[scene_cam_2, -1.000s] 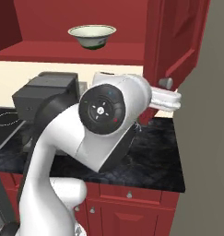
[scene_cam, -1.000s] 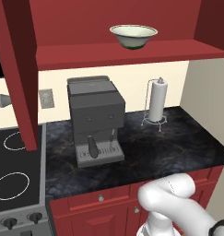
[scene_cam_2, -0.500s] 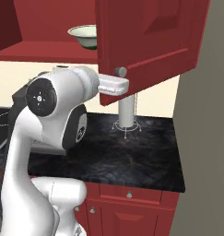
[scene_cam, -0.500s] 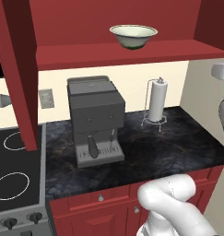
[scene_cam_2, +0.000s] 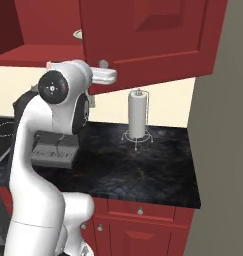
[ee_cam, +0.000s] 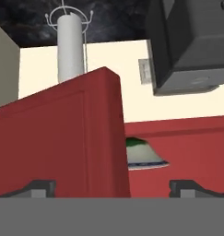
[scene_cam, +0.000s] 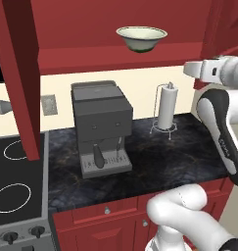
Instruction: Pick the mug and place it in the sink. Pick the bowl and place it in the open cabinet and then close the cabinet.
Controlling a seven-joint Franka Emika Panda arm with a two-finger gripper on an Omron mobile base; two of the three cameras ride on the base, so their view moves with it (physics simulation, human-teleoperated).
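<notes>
A: Where the wide shallow cream-white bowl with the thin dark green rim [scene_cam: 141, 38] is concerned, it stands on the red shelf of the tall dark red wall cabinet [scene_cam: 115, 34], mouth up, resting on its green foot. It is round, so it has no long axis to speak of; its broad dimension lies level with the shelf.

B: And the hand view?

A: That view is rolled over. The bowl [ee_cam: 143, 154] shows there with its foot uppermost in the picture and its rim lowest, half hidden behind the edge of the panelled red cabinet door [ee_cam: 62, 143]. The door edge runs up between the two dark finger tips [ee_cam: 39, 188] of the white arm's two-finger gripper [ee_cam: 114, 189]. They stand wide apart, released, gripping nothing.

B: What does the right base view add?

A: The door [scene_cam_2: 148, 37] swung partway across the opening, with the bowl [scene_cam_2: 79, 34] reduced to a sliver of rim at the door's left edge. The gripper [scene_cam_2: 105, 76] lies just beside the door's lower edge, near a small round silver knob [scene_cam_2: 103, 63]. Whether it touches the door I cannot tell.

B: And the left base view?

A: The whole bowl, unobstructed, and the arm's hand [scene_cam: 201, 68] at the right, level with the shelf's underside. Below are the dark grey boxy coffee machine [scene_cam: 101, 127] and the white paper-towel roll on its wire stand [scene_cam: 165, 109], both on the black marbled counter [scene_cam: 159, 162], well apart from each other. The stove top with white ring burners [scene_cam: 12, 191] sits at the left.
</notes>
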